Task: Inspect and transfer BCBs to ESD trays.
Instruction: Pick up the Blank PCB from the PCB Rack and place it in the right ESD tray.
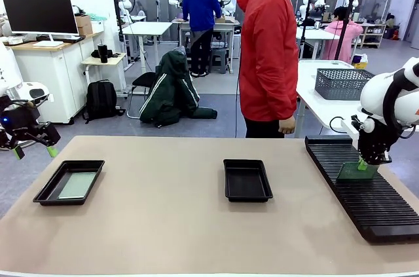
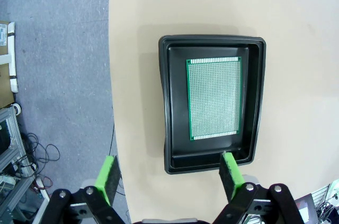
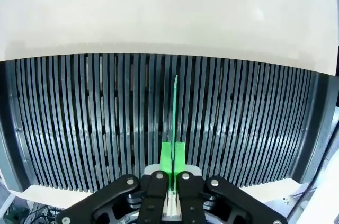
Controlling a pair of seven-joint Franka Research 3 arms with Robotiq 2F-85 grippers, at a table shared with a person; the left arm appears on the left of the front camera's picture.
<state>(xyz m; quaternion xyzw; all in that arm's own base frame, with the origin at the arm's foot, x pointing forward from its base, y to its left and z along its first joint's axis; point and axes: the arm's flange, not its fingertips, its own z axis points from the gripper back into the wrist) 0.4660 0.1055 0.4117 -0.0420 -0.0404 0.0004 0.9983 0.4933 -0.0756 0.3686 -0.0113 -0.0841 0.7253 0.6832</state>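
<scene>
**Inspector:** Start with what's nearest, then go left to right.

**Assistant:** Nearest is the table (image 1: 163,244), with a plain tan top. At far left the left gripper (image 1: 34,151) hangs off the table's left edge, above floor level. Its green fingers are spread wide apart with nothing between them.

**Inspector:** And under it?

**Assistant:** In the left wrist view it looks down on the left tray (image 1: 44,193), which sits near the table's left edge. The flat BCB (image 1: 77,185) lies on the tray floor, square to the walls and clear of the gripper.

**Inspector:** Centre?

**Assistant:** The middle tray (image 1: 228,182) is well apart from the left one and shows a bare black floor. Behind it, at the far side, stands a person in a red jacket (image 1: 268,54) with a hand (image 1: 286,126) hanging down.

**Inspector:** Right side?

**Assistant:** The long black slotted rack (image 1: 373,211) runs along the table's right edge. The right gripper (image 1: 362,164) is over its far half, fingers clamped together on the top edge of the held BCB (image 1: 355,172). In the right wrist view that board appears edge-on and upright, with its lower edge down among the slots.
</scene>
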